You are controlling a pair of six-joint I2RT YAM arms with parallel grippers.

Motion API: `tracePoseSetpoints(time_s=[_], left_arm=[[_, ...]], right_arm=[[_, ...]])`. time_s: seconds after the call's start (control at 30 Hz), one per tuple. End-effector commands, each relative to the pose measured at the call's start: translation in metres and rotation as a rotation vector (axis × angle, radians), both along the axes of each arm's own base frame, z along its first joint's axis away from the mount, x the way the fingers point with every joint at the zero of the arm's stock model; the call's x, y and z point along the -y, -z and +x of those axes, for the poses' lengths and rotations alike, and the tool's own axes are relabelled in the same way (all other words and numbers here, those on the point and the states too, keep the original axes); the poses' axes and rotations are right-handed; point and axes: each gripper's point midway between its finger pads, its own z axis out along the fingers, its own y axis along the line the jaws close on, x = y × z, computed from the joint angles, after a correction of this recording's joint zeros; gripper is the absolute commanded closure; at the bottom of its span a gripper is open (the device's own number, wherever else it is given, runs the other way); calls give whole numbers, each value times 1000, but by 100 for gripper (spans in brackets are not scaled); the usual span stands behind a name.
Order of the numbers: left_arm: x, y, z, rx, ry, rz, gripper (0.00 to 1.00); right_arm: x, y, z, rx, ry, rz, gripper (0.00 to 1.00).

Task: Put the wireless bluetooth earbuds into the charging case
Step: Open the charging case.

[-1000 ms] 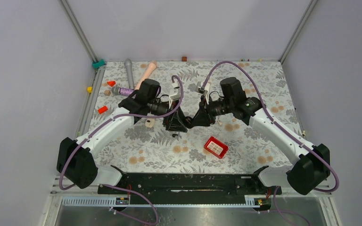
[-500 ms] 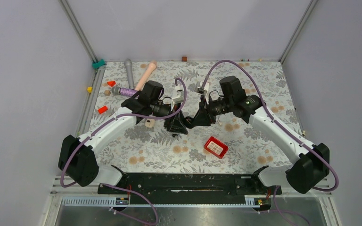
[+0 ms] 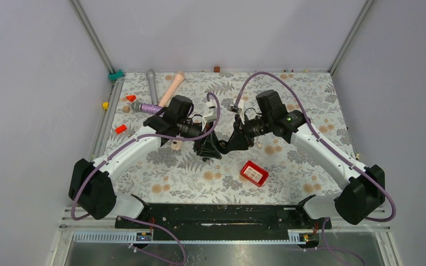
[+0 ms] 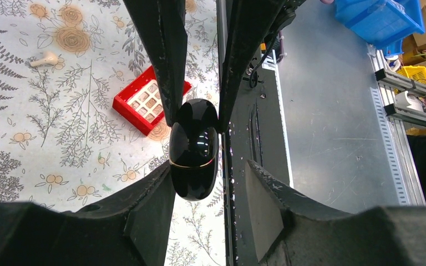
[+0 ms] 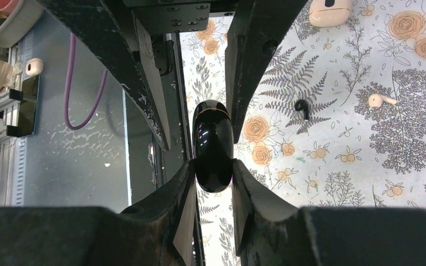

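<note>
Charging case (image 4: 194, 149): glossy black plastic, smooth egg-like pebble w/ a thin gold seam round its middle, lid shut. It sits between the two arms at centre of the top view. It's clamped by the right jaws: in the right wrist view both matte black fingers (image 5: 183, 194) press its lower sides. The left jaws stand apart round the other end. In the left wrist view one finger (image 4: 155, 199) touches the case, the other is off it w/ a clear gap. A black earbud (image 5: 302, 108) and a cream earbud (image 5: 381, 100) lie loose on the table (image 3: 161, 177), right-centre of the right wrist frame. Both are small, smooth & stemmed, near each other but apart. Table cover is printed w/ grey ferns & orange roses. Red box (image 3: 253, 173): hard plastic w/ a pale grid of cells, lower right of the case in the top view.
</note>
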Motion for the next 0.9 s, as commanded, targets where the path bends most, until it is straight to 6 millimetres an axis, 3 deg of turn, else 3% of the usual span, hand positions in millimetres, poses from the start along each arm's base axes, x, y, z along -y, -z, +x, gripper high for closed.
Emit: tracePoseSetpoints(time_s=[0.0, 0.27, 0.6, 0.77, 0.87], left_arm=[[6, -8, -3, 31, 45, -34, 53], [8, -10, -4, 29, 54, -35, 58], [8, -11, -6, 21, 62, -40, 53], [8, -13, -6, 22, 65, -46, 64], [8, -14, -6, 20, 64, -46, 65]], right_arm=[[-6, -19, -3, 42, -42, 44, 81], [-7, -15, -7, 37, -63, 28, 81], [-9, -12, -8, 33, -68, 16, 81], [-9, -11, -7, 31, -68, 14, 81], [-10, -11, -8, 31, -70, 16, 81]])
